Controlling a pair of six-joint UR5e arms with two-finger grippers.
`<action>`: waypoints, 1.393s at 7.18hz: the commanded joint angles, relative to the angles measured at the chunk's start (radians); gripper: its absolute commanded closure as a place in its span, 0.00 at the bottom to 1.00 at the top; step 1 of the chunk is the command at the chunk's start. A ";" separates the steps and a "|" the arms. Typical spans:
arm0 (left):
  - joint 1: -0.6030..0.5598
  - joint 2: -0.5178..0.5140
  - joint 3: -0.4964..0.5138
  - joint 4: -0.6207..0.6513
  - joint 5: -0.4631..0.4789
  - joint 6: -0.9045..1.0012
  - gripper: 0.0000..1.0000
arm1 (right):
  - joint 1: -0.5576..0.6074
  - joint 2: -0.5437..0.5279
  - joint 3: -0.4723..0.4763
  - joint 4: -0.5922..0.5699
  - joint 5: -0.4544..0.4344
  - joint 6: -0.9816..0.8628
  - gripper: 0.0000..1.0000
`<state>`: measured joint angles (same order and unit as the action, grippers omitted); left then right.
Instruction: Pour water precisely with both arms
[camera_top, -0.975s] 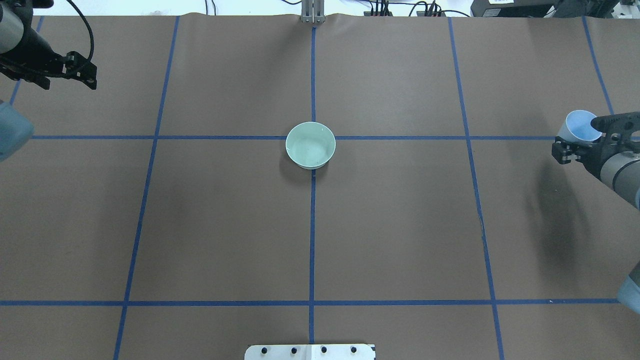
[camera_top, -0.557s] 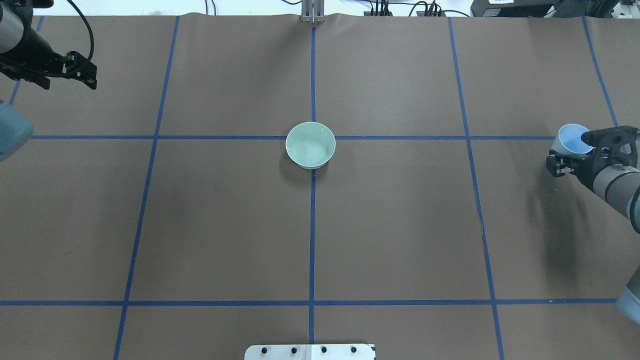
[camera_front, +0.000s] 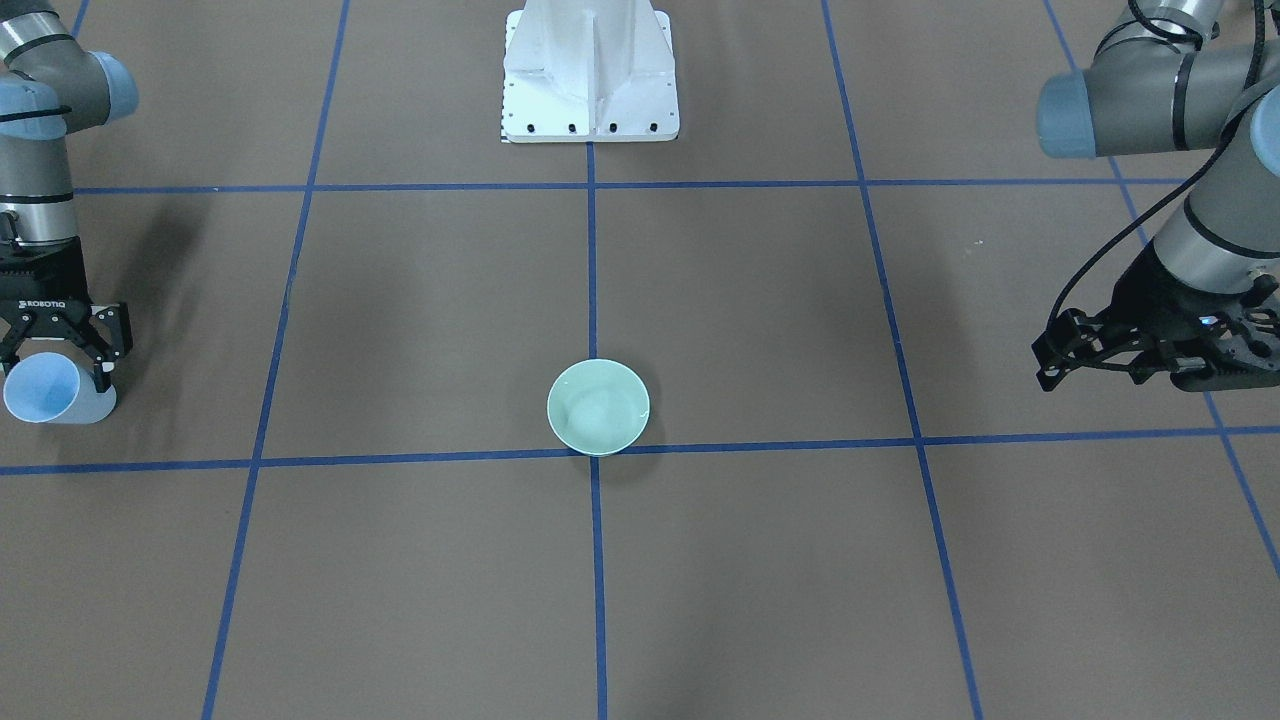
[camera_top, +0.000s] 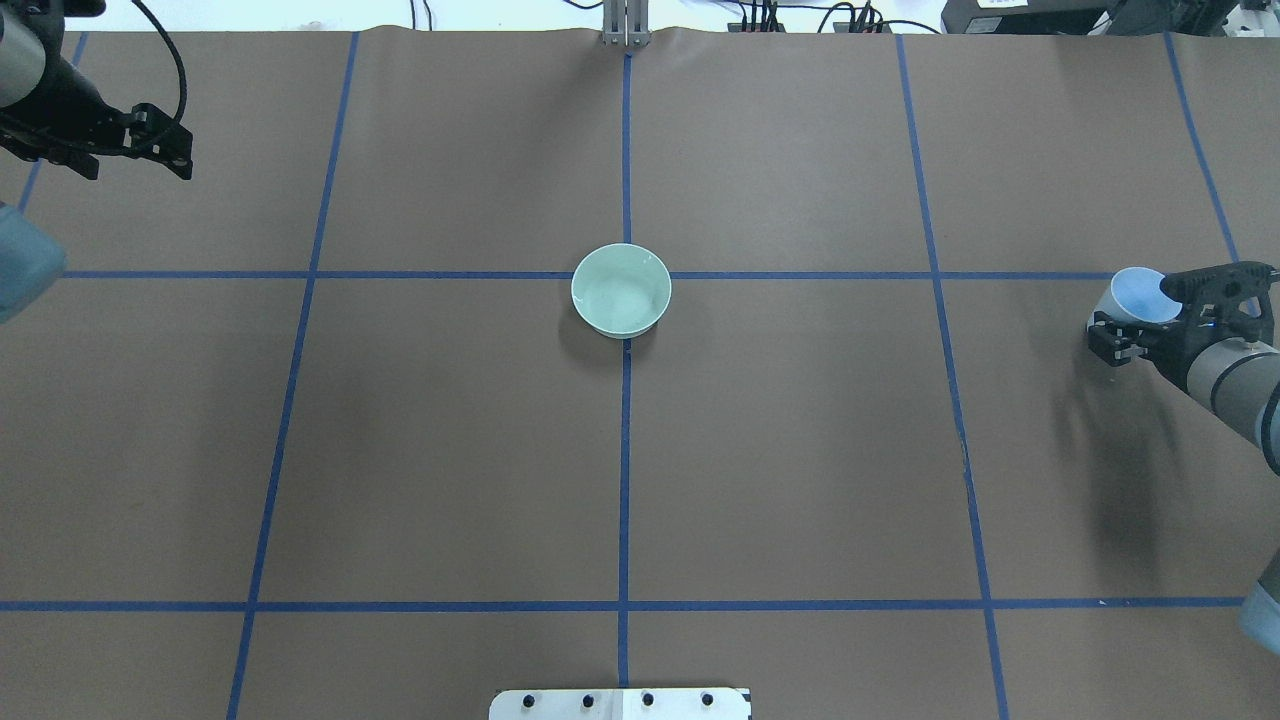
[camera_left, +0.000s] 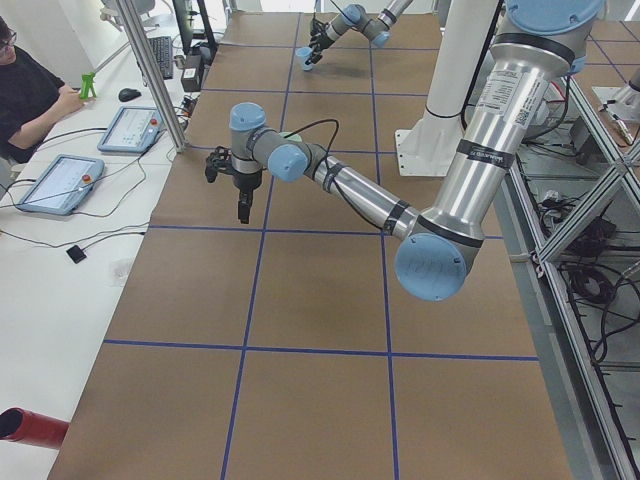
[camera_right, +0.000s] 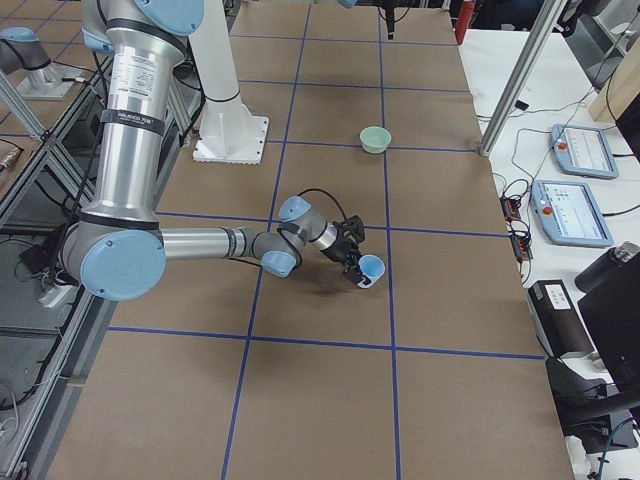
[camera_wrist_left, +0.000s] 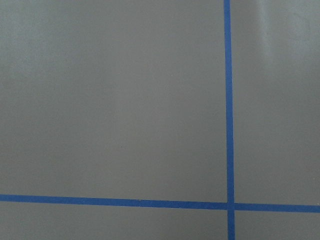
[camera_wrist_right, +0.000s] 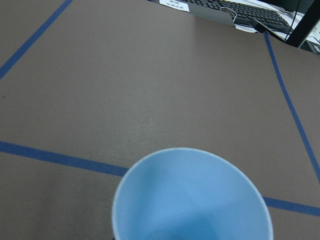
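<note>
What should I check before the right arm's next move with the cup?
1. Grip: right gripper is opening around the pale blue cup, a finger on each side: not ok.
2. Cup attitude: mouth faces up in the overhead view: ok.
3. Level of water in the cup: the right wrist view shows no clear glints: cannot tell.
4. Target: mint-green bowl stands upright at the centre tape crossing: ok.
5. Path: the table between cup and bowl is bare: ok.
6. Left gripper: far off at the table's left side, holding nothing: ok.
</note>
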<state>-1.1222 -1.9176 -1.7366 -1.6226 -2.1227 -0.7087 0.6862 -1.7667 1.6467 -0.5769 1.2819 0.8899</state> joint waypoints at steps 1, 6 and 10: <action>0.001 0.000 -0.006 0.001 0.000 0.000 0.00 | 0.001 -0.035 0.068 0.002 0.023 0.003 0.00; 0.002 -0.004 -0.014 0.001 -0.002 -0.029 0.00 | 0.200 -0.108 0.217 -0.017 0.337 -0.077 0.00; 0.092 -0.193 0.017 0.004 -0.111 -0.318 0.00 | 0.591 0.111 0.202 -0.454 0.793 -0.466 0.00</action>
<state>-1.0795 -2.0383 -1.7324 -1.6194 -2.2086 -0.9215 1.1747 -1.7298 1.8548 -0.8649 1.9599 0.5532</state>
